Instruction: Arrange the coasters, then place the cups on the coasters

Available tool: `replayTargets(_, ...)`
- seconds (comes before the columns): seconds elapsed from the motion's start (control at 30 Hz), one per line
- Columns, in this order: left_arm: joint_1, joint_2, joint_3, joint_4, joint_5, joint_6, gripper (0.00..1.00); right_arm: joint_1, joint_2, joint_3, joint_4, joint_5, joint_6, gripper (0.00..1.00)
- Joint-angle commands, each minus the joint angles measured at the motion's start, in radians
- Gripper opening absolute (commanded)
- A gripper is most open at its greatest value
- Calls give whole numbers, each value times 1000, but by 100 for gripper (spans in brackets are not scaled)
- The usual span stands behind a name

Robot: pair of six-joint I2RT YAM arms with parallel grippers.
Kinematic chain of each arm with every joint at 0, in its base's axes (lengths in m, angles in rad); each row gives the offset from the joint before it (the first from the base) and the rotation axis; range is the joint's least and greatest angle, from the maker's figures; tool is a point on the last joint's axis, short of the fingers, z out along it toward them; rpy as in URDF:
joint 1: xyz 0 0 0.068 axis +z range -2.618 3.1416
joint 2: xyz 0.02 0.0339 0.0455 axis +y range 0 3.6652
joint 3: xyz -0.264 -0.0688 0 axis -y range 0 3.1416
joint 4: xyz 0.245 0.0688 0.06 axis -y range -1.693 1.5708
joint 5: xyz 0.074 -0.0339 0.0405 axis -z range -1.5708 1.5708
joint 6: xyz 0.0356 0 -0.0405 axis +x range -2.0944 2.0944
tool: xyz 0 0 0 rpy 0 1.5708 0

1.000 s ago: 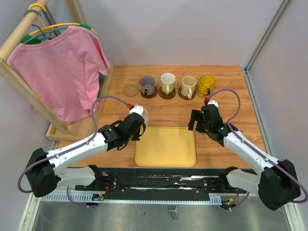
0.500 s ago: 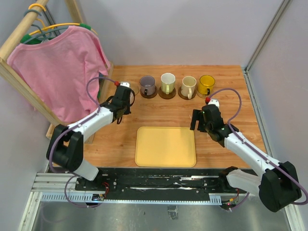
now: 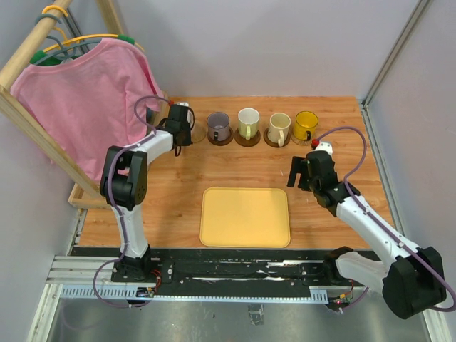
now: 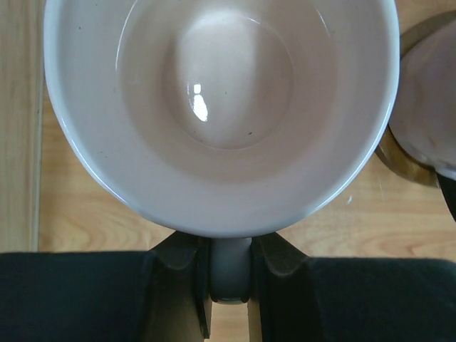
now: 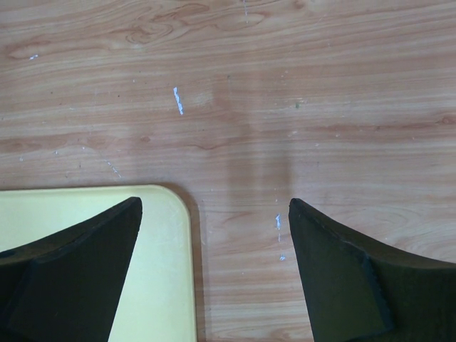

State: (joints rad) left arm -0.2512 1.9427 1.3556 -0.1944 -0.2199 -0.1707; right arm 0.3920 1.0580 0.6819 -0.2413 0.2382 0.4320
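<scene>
The left gripper is reaching to the row's far left end, pinching the pink cup by its handle so the bowl is hanging upright, mouth up, just beside the grey cup. I'm judging it is being set on the last coaster, which is hidden beneath. The cup is looking glossy, pale and empty. The right gripper is idling wide apart, holding nothing, over bare wood by the tray corner.

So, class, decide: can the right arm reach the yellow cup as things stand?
Probably yes. The right pincer is open and empty, and only bare table lies between it and the yellow cup.
</scene>
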Motion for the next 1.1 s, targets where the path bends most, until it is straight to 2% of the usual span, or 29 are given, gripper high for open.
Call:
replayTargets(0.0,17,54,114,77,54,36,0,-32,-10,41,-7,21,-20,85)
replayTargets(0.27,18,123,230,2,73,59,1,-43,38,54,11,-17,-8,85)
replayTargets(0.7,17,152,260,-61,123,57,1,-44,71,58,26,-46,-2,85)
replayTargets(1.07,9,212,314,-129,106,70,0,-45,61,45,25,-49,4,85)
